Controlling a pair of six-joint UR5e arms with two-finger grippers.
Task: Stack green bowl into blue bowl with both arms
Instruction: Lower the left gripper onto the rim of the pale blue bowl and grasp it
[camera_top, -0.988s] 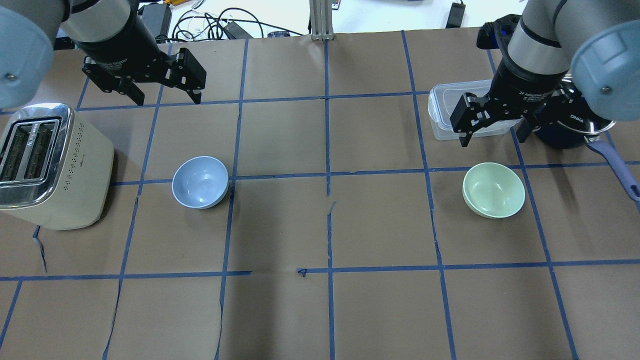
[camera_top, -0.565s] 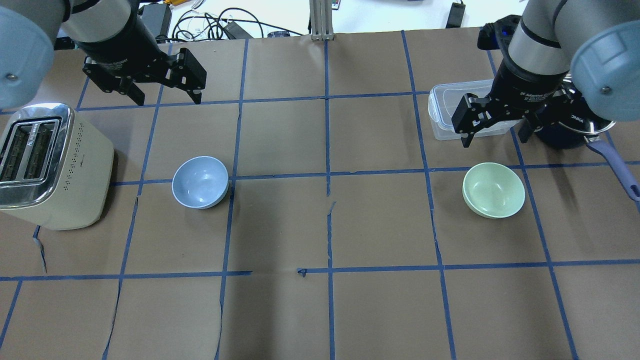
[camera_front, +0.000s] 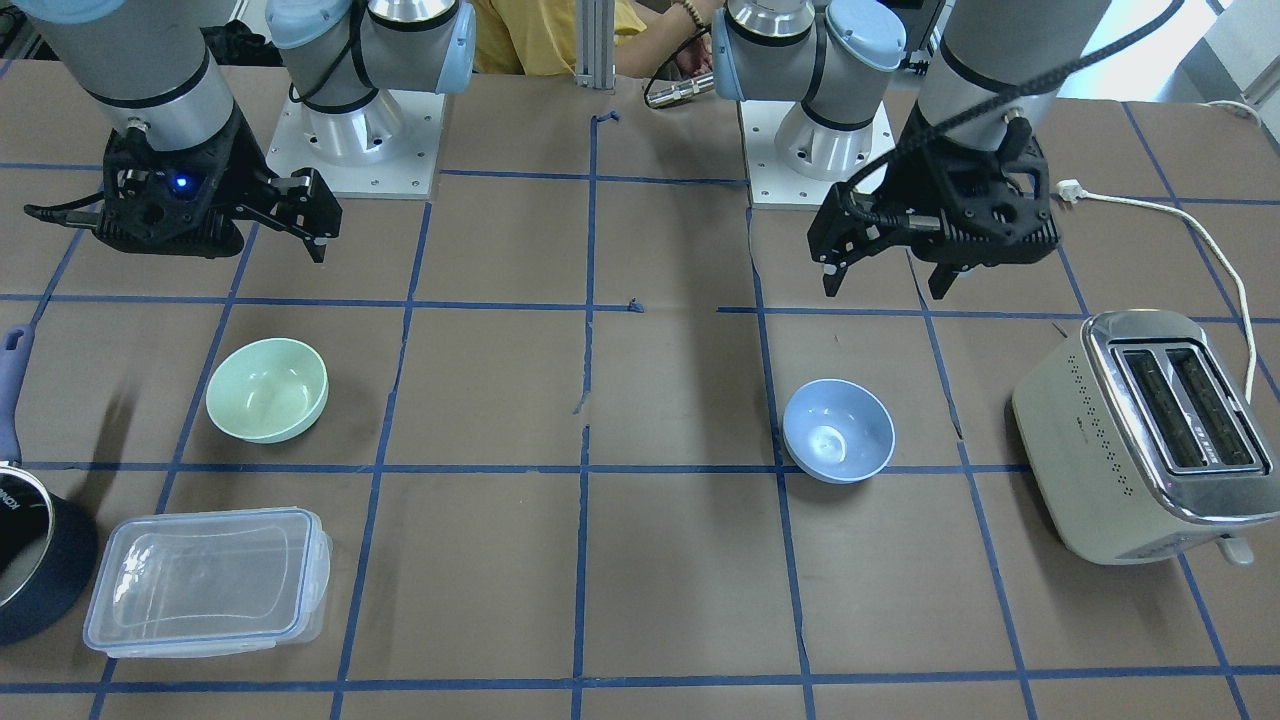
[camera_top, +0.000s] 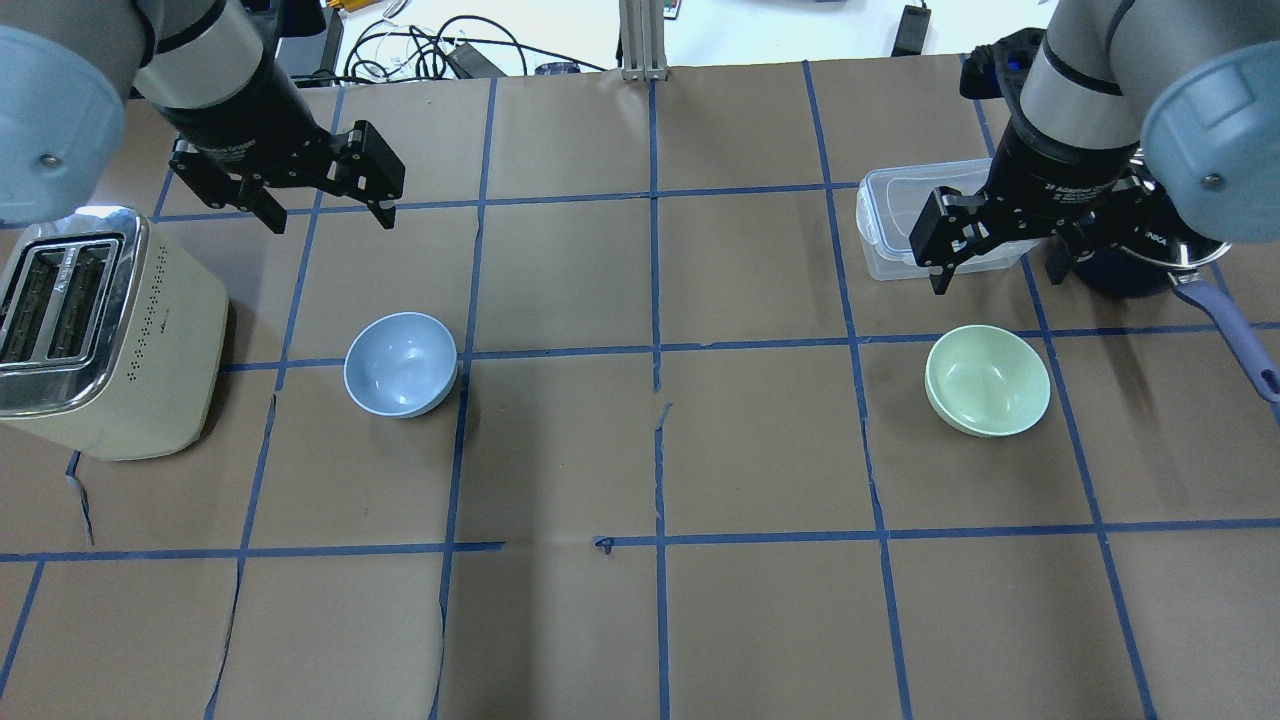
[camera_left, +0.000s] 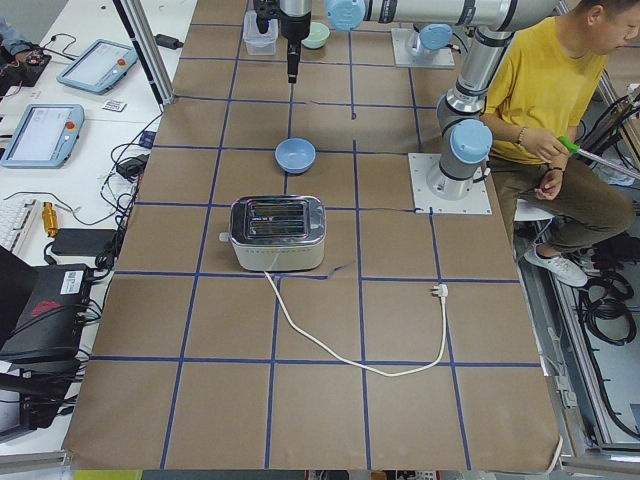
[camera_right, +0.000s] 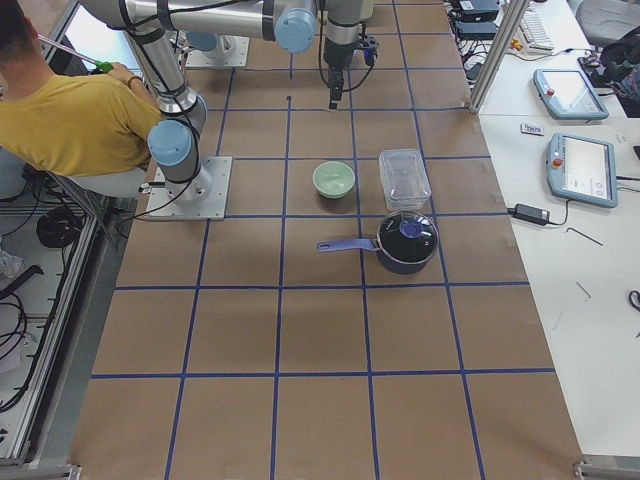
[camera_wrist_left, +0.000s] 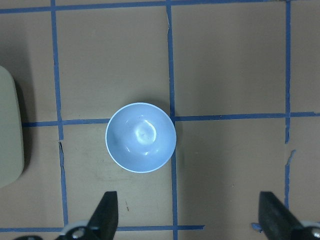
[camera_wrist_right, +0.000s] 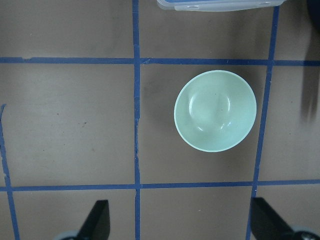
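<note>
Above the table (camera_top: 760, 450), right gripper (camera_top: 1000, 280) and left gripper (camera_top: 330, 222) hang spread.
Seemingly right below the right one sits the green bowl (camera_top: 988, 380).

One green bowl (camera_top: 988, 380), one blue bowl (camera_top: 400, 365) — one toaster (camera_top: 130, 350), one pot (camera_right: 407, 240), one container (camera_front: 205, 580).

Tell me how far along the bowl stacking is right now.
Done: nothing yet. The green bowl and the blue bowl sit far apart, both empty. In hand: nothing; the right gripper hangs open near the green bowl, the left gripper open near the blue bowl. Left: grasping the green bowl, carrying it over and setting it inside the blue one.
</note>
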